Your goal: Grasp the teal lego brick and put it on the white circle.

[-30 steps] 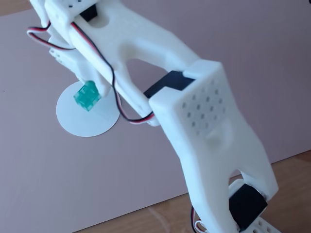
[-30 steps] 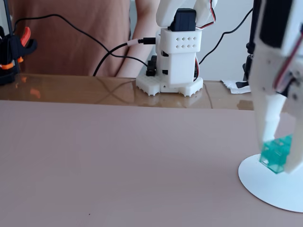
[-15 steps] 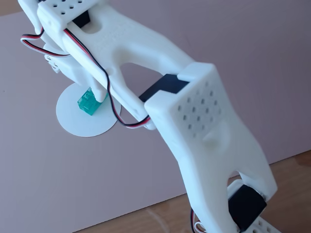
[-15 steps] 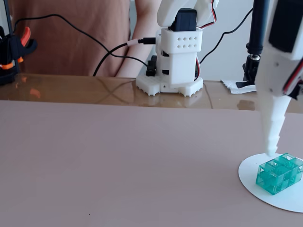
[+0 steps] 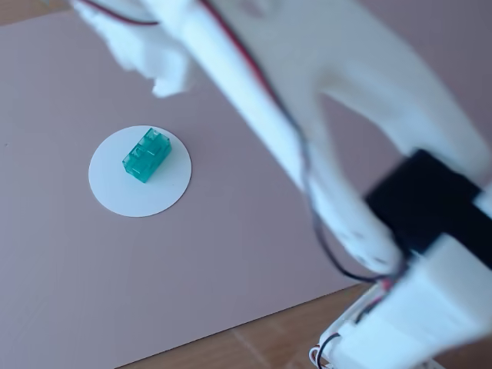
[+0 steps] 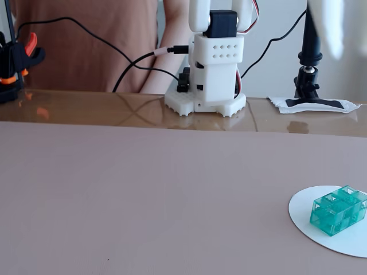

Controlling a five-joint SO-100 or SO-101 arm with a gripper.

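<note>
Fixed view: teal lego brick (image 5: 146, 155) on white circle (image 5: 115, 192), long axis diagonal; gripper (image 5: 157, 69) blurred, state unclear.

The brick (image 5: 146, 155) (image 6: 338, 209) (translucent teal) lies flat on the white circle (image 5: 140, 171) (image 6: 335, 220), set askew near its middle, well within the rim.

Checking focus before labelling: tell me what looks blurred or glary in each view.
In a fixed view the arm up close is blurred, while the teal lego brick is sharp; in another fixed view the wooden table shows glossy reflections.
</note>
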